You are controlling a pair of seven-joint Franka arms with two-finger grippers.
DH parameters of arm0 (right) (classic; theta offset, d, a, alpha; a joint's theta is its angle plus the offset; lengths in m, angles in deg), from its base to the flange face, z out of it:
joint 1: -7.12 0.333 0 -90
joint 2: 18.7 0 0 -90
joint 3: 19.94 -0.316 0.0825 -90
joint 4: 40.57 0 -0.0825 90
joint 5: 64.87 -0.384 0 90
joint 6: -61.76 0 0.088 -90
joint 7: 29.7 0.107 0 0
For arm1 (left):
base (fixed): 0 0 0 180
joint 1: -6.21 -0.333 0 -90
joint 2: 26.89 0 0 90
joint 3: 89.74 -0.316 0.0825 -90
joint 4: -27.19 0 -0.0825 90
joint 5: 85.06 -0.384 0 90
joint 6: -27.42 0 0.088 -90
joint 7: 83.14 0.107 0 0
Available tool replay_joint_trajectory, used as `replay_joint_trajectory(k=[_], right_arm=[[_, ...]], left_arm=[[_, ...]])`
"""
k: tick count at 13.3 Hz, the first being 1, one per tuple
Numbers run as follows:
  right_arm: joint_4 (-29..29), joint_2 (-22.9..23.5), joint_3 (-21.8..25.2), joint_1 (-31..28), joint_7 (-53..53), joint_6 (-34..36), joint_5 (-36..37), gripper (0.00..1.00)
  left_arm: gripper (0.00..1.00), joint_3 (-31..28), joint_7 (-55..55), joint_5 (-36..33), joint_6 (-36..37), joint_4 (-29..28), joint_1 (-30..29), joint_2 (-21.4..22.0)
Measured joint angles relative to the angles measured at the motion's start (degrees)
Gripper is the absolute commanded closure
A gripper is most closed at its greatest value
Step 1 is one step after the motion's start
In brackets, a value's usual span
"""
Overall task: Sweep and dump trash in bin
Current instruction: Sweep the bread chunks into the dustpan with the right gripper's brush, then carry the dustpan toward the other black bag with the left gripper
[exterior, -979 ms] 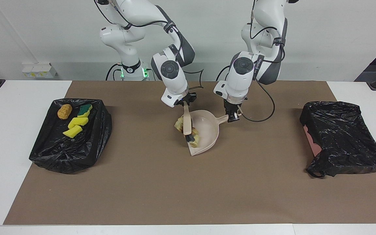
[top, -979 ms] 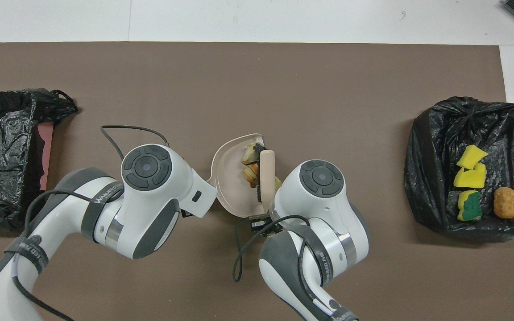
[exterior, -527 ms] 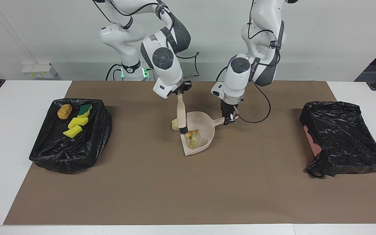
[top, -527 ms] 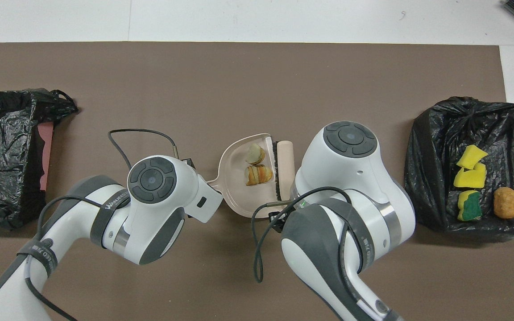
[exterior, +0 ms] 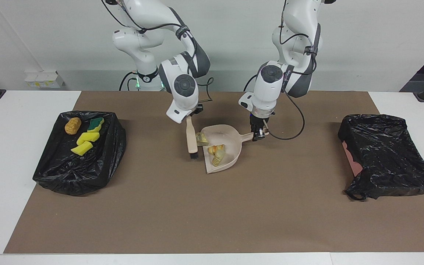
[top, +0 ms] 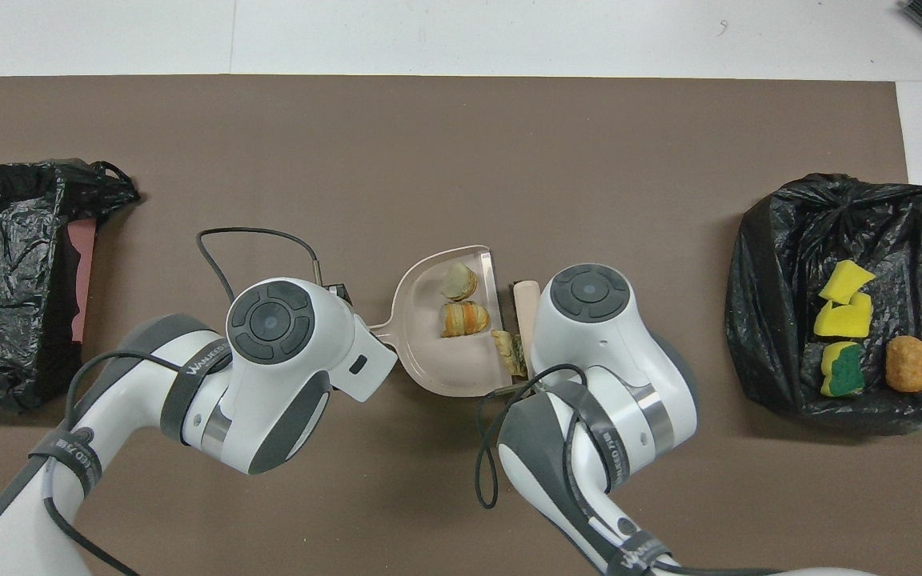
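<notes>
The beige dustpan sits mid-table, and my left gripper is shut on its handle. Two bread-like trash chunks lie inside it, and a third scrap rests at its mouth. My right gripper is shut on the brush. The brush hangs upright just outside the pan's mouth, bristles down at the mat. In the overhead view both grippers are hidden under their wrists. A bin lined with a black bag stands at the left arm's end.
At the right arm's end, a second black-lined tray holds yellow sponge pieces, a green one and a brown lump. A brown mat covers the table.
The right arm drew the brush out of the pan to just outside its mouth. The pan shifted slightly toward the right arm's end, and one scrap now lies at its mouth.
</notes>
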Motion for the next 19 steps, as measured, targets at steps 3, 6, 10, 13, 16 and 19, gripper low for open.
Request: replay_joint_trajectory(k=[3, 6, 10, 13, 16, 19], right_arm=[[0.6, 0.0, -0.1, 2.0, 0.0, -3.1, -8.5, 1.0], [5.0, 0.0, -0.1, 1.6, 0.0, -0.6, -11.0, 1.0], [10.1, -2.2, 0.3, 0.1, 1.5, 6.3, -10.8, 1.0], [10.1, -6.7, 0.3, 0.5, 8.8, 11.4, -9.9, 1.0], [7.4, -8.7, -0.1, 4.1, 14.4, 11.6, -9.9, 1.0], [1.4, -8.7, -0.3, 11.2, 18.1, 7.0, -9.9, 1.0]], left_arm=[[1.0, 0.0, 0.0, 0.1, 0.1, 0.0, 0.0, 0.0], [1.0, -0.3, 2.3, 3.2, 0.1, 0.0, -1.2, -0.2], [1.0, -0.6, 10.7, 9.9, 0.1, 0.4, -6.9, -0.9], [1.0, -0.7, 13.4, 11.5, 2.8, 3.3, -10.9, -1.1], [1.0, -0.7, 15.7, 12.2, 9.6, 8.5, -15.3, -1.1], [1.0, -0.8, 16.3, 13.5, 17.4, 16.3, -19.5, -1.0]])
